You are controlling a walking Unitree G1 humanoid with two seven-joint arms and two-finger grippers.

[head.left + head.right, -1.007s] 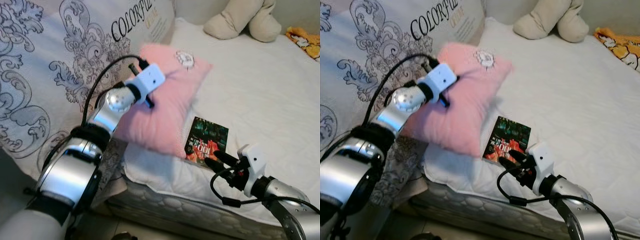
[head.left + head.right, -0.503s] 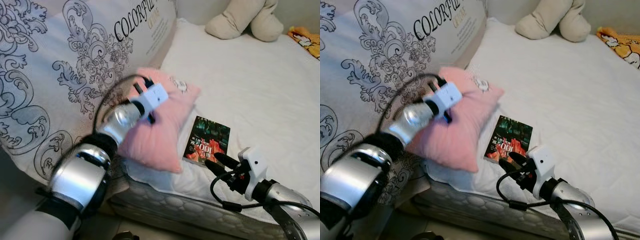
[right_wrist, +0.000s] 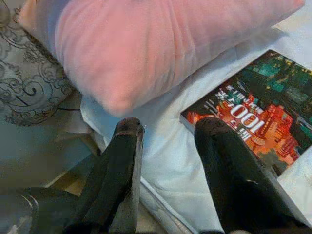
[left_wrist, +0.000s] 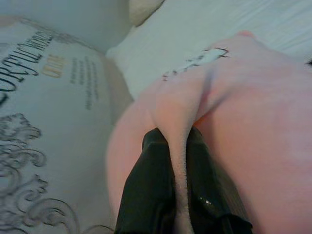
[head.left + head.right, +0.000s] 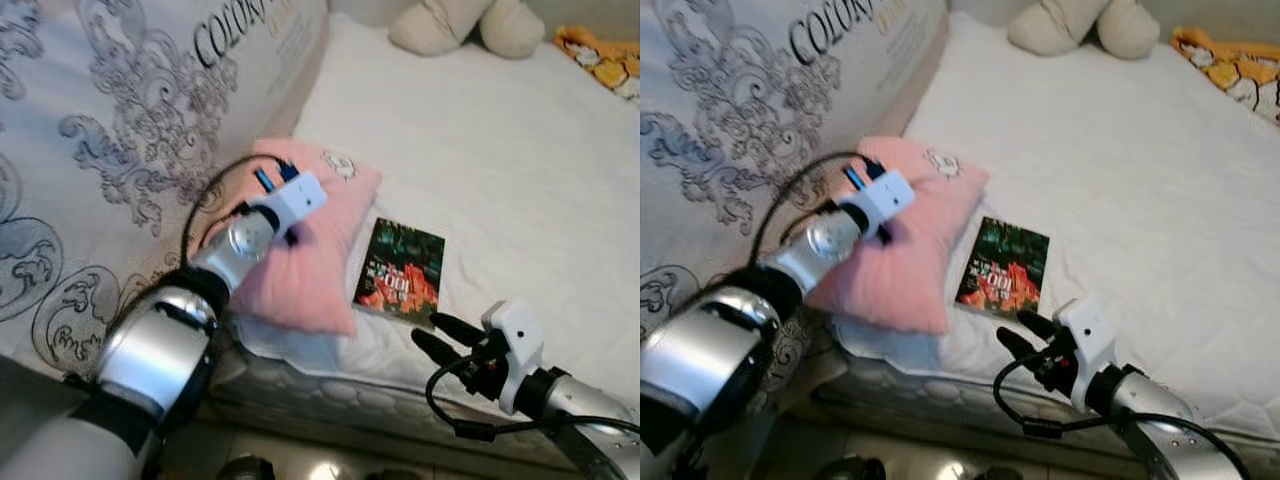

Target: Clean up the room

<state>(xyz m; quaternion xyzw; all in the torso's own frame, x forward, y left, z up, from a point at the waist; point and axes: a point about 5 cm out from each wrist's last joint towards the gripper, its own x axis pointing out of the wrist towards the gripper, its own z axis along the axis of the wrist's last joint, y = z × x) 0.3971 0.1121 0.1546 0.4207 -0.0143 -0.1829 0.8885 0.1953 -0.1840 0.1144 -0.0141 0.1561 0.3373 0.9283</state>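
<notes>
Our left gripper (image 4: 180,195) pinches a fold of the pink pillow (image 5: 310,250) lying at the bed (image 5: 500,150) edge beside a book (image 5: 402,272) — our right gripper (image 3: 168,146), open, hovers nearby — a thin pinch could slip.

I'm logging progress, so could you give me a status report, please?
Left end effector shut on pillow. Right end effector open, near book at bed edge. Nothing in the way.
</notes>
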